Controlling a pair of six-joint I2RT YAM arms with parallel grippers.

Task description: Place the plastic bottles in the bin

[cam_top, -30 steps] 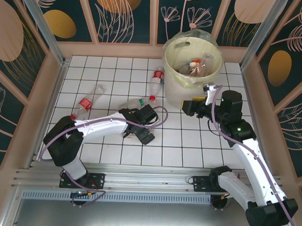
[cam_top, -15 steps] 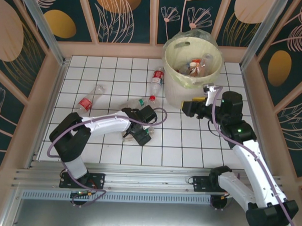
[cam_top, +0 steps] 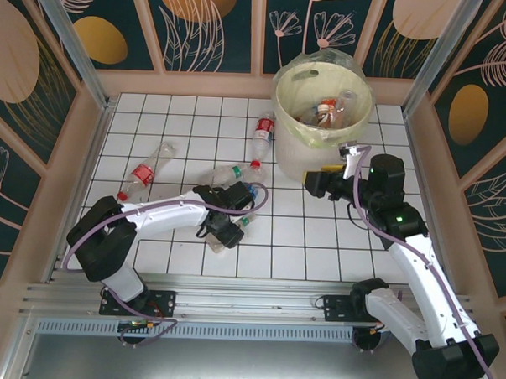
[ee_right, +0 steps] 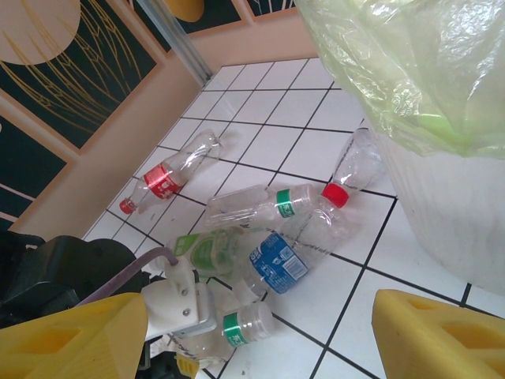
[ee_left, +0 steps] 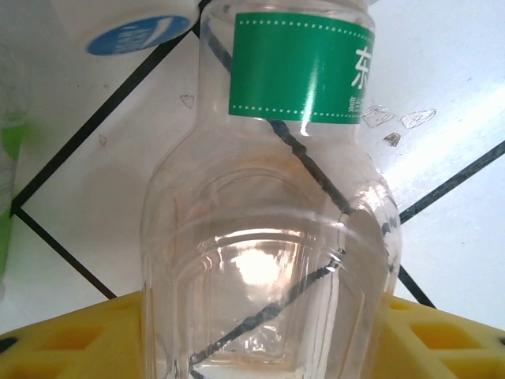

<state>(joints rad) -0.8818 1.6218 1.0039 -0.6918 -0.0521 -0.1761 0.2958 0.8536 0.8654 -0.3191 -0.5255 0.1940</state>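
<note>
My left gripper [cam_top: 224, 234] is low over the white tiled floor, shut on a clear bottle with a green band [ee_left: 268, 237]. That bottle lies between my yellow fingers [ee_left: 71, 343] and touches both. From the right wrist view the same bottle [ee_right: 251, 325] lies beside the left gripper's white housing. More plastic bottles lie close behind it: a blue-labelled one [ee_right: 278, 264], a pale green-labelled one [ee_right: 207, 251] and a clear one [ee_right: 260, 204]. The bin [cam_top: 290, 153] stands at the back right with bottles inside. My right gripper [cam_top: 314, 180] hangs open beside it, nothing in it.
A red-labelled bottle [cam_top: 143, 172] lies apart at the left, and another lies against the bin's left side. This red-capped bottle [ee_right: 355, 170] rests by the bin wall [ee_right: 450, 213]. Wooden walls edge the floor. Open tiles lie between the two arms.
My left gripper has closed from wide open onto the green-banded bottle and shifted a little left and nearer. The right arm has stayed almost still.
</note>
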